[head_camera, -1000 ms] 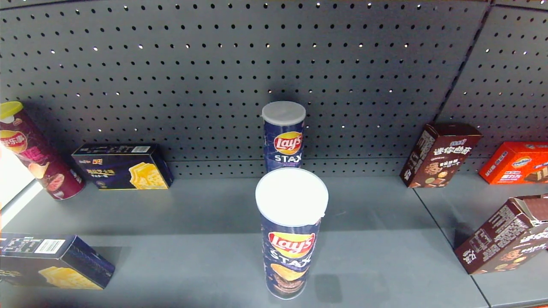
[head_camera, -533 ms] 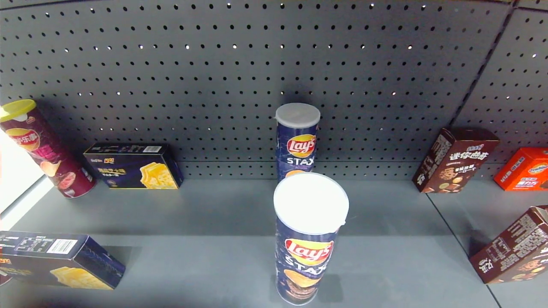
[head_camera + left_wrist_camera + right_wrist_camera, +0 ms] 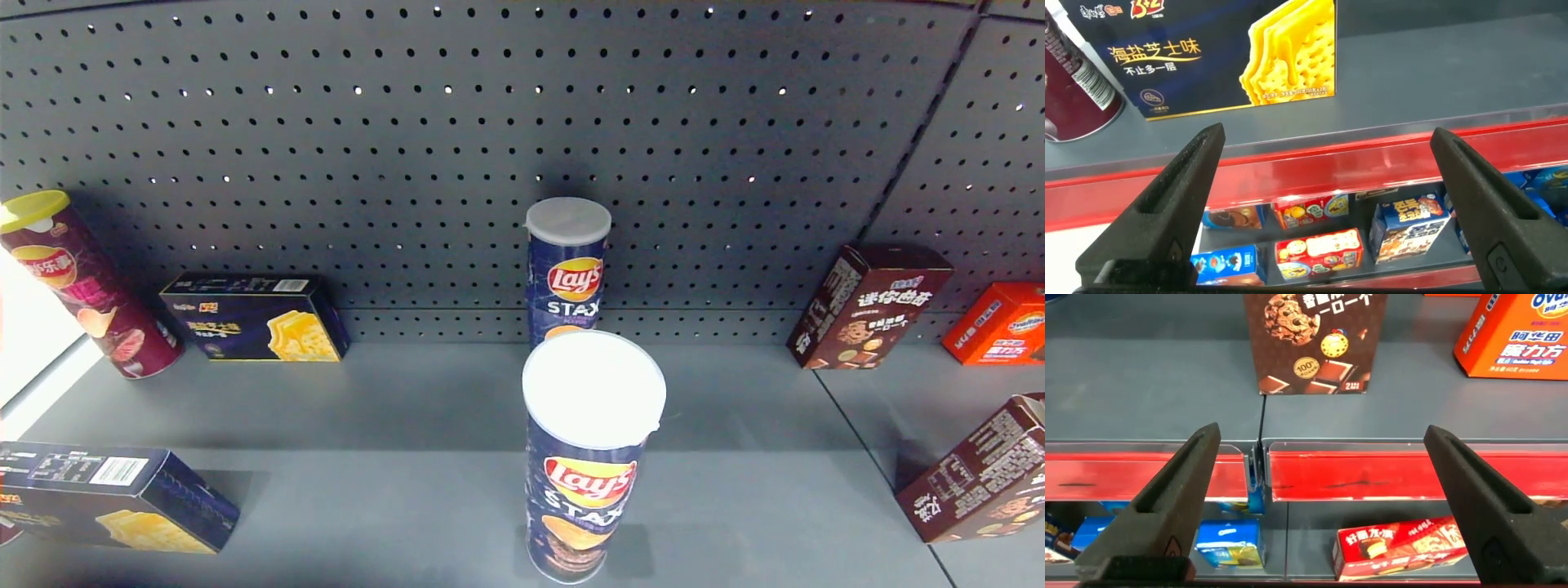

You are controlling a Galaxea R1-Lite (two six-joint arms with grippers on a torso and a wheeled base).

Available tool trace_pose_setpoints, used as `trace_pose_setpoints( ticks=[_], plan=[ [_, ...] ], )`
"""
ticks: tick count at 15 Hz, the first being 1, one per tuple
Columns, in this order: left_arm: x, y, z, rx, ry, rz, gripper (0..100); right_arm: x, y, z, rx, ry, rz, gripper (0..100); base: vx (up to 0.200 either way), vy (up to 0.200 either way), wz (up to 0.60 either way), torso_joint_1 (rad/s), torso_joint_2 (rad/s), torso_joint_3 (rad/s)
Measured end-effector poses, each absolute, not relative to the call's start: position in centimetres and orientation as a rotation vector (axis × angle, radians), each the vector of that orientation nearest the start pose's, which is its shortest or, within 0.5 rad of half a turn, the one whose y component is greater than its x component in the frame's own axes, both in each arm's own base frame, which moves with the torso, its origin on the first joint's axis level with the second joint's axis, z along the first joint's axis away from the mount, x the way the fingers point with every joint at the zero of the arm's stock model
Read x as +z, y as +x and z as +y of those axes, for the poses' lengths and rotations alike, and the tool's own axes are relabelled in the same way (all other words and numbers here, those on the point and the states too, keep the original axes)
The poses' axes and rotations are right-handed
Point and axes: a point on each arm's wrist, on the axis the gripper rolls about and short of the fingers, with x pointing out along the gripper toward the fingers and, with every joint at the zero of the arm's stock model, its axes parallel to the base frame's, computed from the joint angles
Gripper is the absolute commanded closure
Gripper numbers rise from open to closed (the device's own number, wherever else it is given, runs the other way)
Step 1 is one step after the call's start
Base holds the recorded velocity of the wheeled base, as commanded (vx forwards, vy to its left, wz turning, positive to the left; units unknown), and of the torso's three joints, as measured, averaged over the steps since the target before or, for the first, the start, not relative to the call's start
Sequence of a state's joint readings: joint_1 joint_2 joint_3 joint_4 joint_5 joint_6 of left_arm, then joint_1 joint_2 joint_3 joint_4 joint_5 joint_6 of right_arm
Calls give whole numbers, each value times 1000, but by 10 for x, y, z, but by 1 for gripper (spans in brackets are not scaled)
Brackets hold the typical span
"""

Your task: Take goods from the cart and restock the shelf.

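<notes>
Grey perforated pegboard (image 3: 326,122) backs a grey metal shelf (image 3: 392,408) stocked with snacks. At far left stands one maroon chip can with a yellow lid (image 3: 90,286). Of two navy cracker boxes, the rear cracker box (image 3: 257,318) sits by the pegboard and the front cracker box (image 3: 114,506) is cut off at the edge. At centre are two navy chip cans with pale lids: the front can (image 3: 592,474) hides the base of the rear can (image 3: 566,269). Rightward come two brown cookie boxes, the rear cookie box (image 3: 869,306) whole and the near cookie box (image 3: 980,469) cropped, plus one cropped orange box (image 3: 1000,322). Both the left gripper (image 3: 1327,131) and the right gripper (image 3: 1323,430) face the red shelf-edge strip (image 3: 1315,167), spread wide and empty.
</notes>
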State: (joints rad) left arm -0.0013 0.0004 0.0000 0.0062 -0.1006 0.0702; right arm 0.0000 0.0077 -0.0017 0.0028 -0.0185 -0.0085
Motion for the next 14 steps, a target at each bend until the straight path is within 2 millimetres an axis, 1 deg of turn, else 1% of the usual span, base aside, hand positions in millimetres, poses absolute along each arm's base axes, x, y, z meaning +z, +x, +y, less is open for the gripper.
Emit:
trace_pose_setpoints(
  ticks=[14],
  plan=[
    [75, -23, -2, -103, 70, 3, 0, 75, -22, 0, -18, -8, 9, 0, 0, 0, 0, 0, 0, 0]
  ],
)
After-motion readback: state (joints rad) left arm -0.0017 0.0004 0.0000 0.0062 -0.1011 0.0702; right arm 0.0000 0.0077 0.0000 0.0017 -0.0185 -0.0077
